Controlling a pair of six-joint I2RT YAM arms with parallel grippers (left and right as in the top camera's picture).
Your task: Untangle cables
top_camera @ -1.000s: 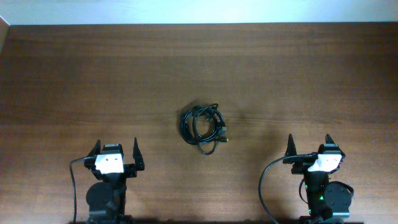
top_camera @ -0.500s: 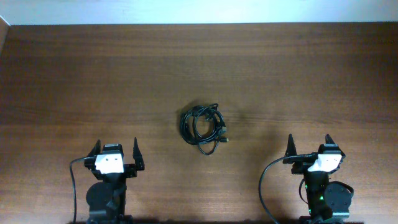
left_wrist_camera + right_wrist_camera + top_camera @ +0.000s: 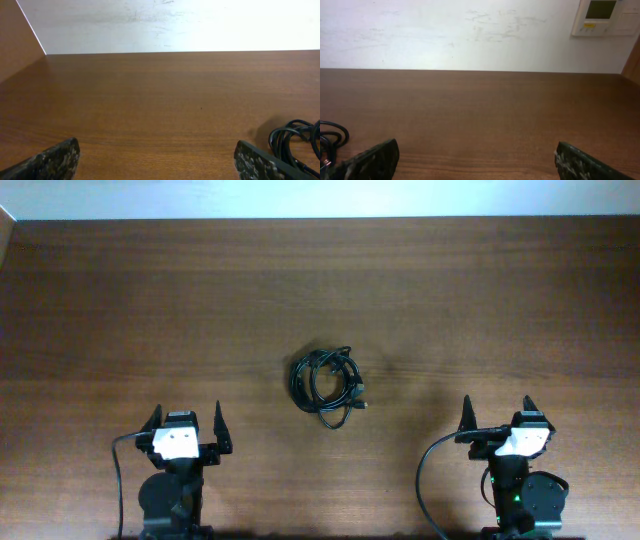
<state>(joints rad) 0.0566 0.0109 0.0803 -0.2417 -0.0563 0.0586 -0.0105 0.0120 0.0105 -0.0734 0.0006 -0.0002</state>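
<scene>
Cables [image 3: 326, 385] lie in one coiled tangle in mid tabletop [image 3: 120, 300]. Left pincer [image 3: 187, 423] and right pincer [image 3: 498, 418] sit wide open, empty, well apart from it. Nothing seems begun, so reaching in comes next.

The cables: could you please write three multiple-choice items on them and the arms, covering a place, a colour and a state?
1. Where is the cable bundle? A) near the middle of the table B) at the far left corner C) hanging off the front edge
2. What colour is it? A) white B) black C) red
3. How is the left end effector? A) shut on a cord B) shut, empty C) open, empty
Answers: 1 A, overhead it lies mid-table, apart from both arms. 2 B, every loop is black. 3 C, its fingers stand wide apart over bare wood, like the right end effector.
</scene>
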